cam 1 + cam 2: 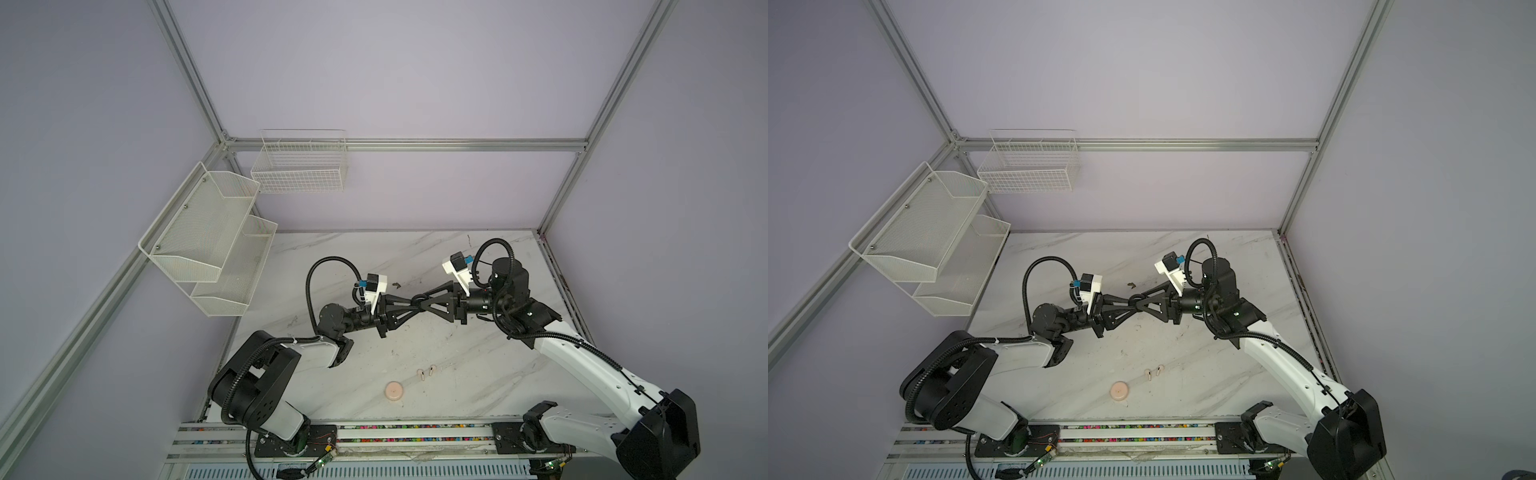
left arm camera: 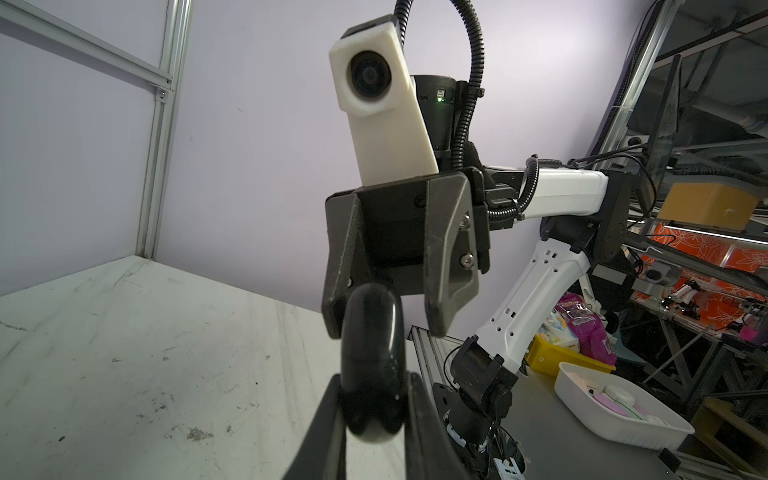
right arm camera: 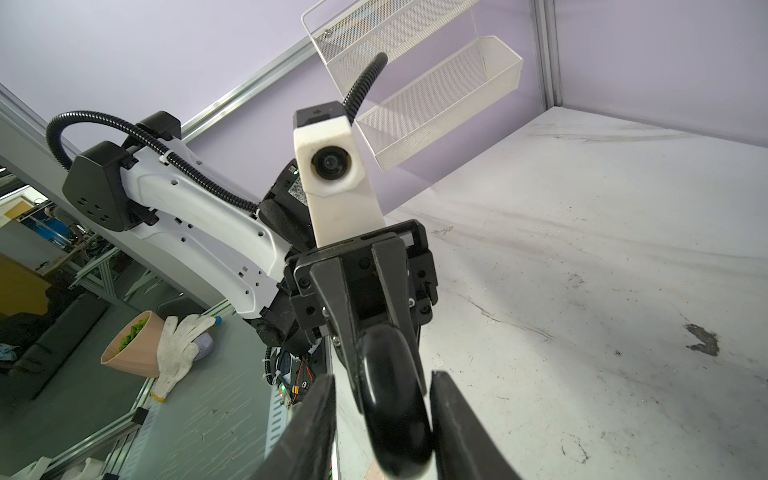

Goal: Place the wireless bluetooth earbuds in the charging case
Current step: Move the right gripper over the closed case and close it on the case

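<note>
Closest to the front edge of the marble table (image 1: 374, 257) there's a round pink case (image 1: 394, 392) lying flat. Just behind it and a bit to the right are the two pink earbuds (image 1: 421, 375), side by side on the bare table, not in any case. You can see the same layout in both top views. Neither gripper is anywhere near them, they're both well apart from the buds, further back over mid-table.

Back there the two arms meet tip to tip. The left gripper (image 2: 374, 399) is clamped tight on a glossy black case (image 2: 372, 353), held on edge. The right gripper (image 3: 382, 386) has its jaws on either side of that same case. One finger looks to be against it, but there's a visible gap on the other side, so it's not gripping it.

Just past the grippers there's a small dark bit on the table (image 1: 397, 285), and I can't tell what it is.

Furthest back, on the walls, are a white mesh shelf (image 1: 208, 237) and a wire basket (image 1: 299, 166).
</note>
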`<state>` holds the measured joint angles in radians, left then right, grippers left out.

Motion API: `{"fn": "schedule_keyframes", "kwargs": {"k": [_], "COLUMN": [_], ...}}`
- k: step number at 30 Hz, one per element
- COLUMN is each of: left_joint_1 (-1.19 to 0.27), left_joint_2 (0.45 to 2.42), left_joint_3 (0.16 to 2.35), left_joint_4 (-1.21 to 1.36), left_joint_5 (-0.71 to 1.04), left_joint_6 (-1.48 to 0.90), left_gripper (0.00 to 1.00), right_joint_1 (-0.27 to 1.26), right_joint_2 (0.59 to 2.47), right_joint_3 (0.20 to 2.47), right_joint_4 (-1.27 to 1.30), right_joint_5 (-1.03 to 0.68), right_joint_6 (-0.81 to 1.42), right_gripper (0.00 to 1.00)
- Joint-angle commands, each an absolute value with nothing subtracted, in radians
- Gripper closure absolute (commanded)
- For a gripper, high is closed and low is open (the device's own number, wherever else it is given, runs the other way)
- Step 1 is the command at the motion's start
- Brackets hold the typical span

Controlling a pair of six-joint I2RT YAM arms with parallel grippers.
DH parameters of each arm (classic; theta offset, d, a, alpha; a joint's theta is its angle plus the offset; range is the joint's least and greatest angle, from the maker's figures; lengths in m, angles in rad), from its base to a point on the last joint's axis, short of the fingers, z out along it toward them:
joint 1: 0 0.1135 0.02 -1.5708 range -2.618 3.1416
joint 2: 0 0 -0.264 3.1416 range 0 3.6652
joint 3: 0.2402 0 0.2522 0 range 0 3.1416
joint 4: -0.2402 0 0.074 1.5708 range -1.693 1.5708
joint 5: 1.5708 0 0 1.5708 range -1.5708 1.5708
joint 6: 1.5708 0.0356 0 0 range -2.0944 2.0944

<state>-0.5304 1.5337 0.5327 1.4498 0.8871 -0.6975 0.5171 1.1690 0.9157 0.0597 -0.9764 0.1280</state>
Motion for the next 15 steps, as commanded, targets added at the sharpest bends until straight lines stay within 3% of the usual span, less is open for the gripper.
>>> {"fn": "schedule_keyframes", "kwargs": {"k": [1, 15], "left_joint_1": [-0.526, -0.526], "left_joint_2": [1.536, 1.543], "left_joint_3": [0.598, 0.603], "left_joint_4": [1.502, 1.502], "left_joint_5": [0.881, 0.876], "left_joint_6": [-0.711, -0.712], "left_gripper": [1.00, 1.00], "right_joint_1": [0.518, 0.519], "right_joint_2": [1.172, 1.187], "right_joint_3": [0.907, 0.907], "right_joint_4": [0.089, 0.095], "right_joint_5": [-1.023, -1.046], "right_joint_6": [0.119, 0.120], "right_gripper": [0.60, 0.67]}}
